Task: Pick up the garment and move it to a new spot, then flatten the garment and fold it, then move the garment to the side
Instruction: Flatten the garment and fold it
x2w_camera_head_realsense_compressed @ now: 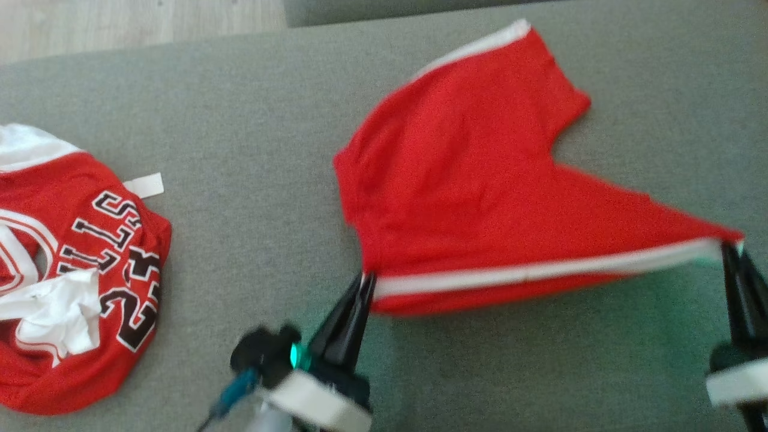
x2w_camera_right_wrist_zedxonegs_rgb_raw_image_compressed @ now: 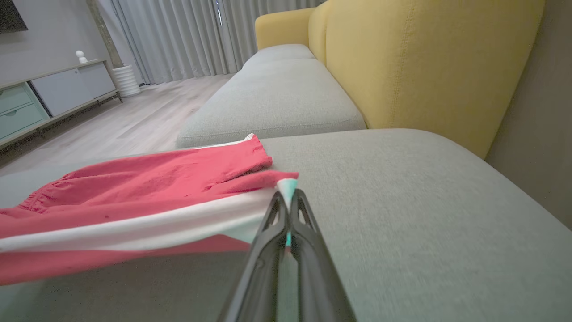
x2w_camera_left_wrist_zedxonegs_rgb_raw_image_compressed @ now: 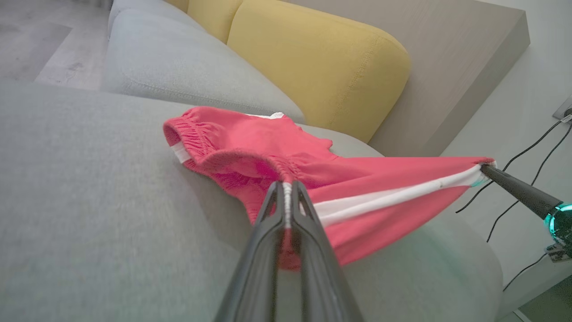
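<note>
Red shorts (x2w_camera_head_realsense_compressed: 480,180) stretching between two grippers
The left gripper (x2w_camera_head_realsense_compressed: 366,281) is clamping its jaws on the waistband, the right gripper (x2w_camera_head_realsense_compressed: 733,251) on a leg hem, the shorts lying toward the grey sofa seat's (x2w_camera_head_realsense_compressed: 258,108) right edge.

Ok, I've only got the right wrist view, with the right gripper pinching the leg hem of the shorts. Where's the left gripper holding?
Observer: The left gripper is shut on the elastic waistband of the shorts, at the other end of the white side stripe.
Operator: Anything else lying on this cushion?
Observer: Yes, a crumpled red jersey lies on the grey cushion to the robot's left, apart from the shorts.
</note>
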